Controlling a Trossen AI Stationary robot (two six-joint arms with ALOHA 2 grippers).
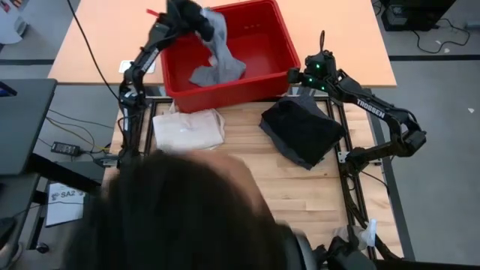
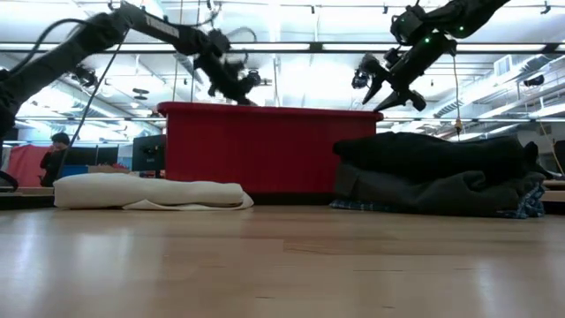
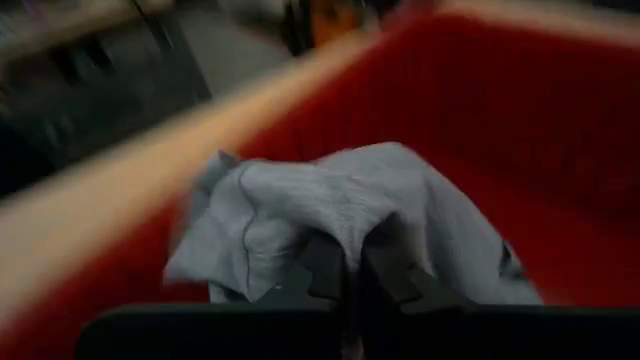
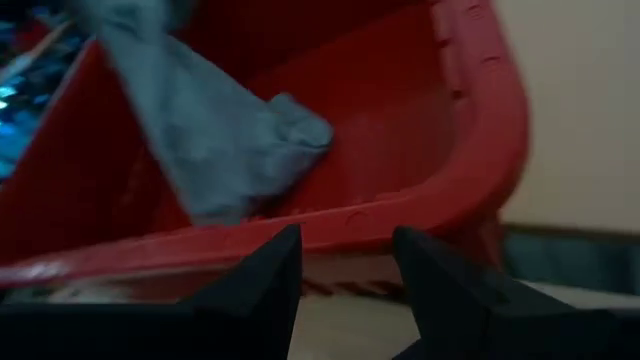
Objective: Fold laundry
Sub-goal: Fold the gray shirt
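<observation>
A light grey T-shirt (image 1: 217, 56) hangs into the red bin (image 1: 277, 45) at the table's far edge, with my left gripper (image 1: 196, 22) shut on it above the bin's far left corner. Its lower end lies on the bin's floor. My right gripper (image 4: 345, 270) stands open and empty just outside the bin's right near corner (image 1: 294, 75). To the near right, a folded stack of laundry (image 1: 301, 131) rests on the table, a black garment on top of a dark grey one, with a bit of plaid (image 2: 530, 208) showing at the bottom. My left gripper pinches a bunched-up part of the T-shirt's upper end (image 3: 350, 215) between its two fingers, and the cloth drapes over the fingertips. The fingers slant down from the bin's far left. The shirt hangs slack below them, its lower end (image 1: 214, 75) on the bin's floor.
A folded cream cloth lies flat on the table in front of the bin's left half. A person's dark-haired head (image 1: 187, 217) covers the near left of the table in the high view. An orange table (image 1: 337, 30) stands beyond the bin.
</observation>
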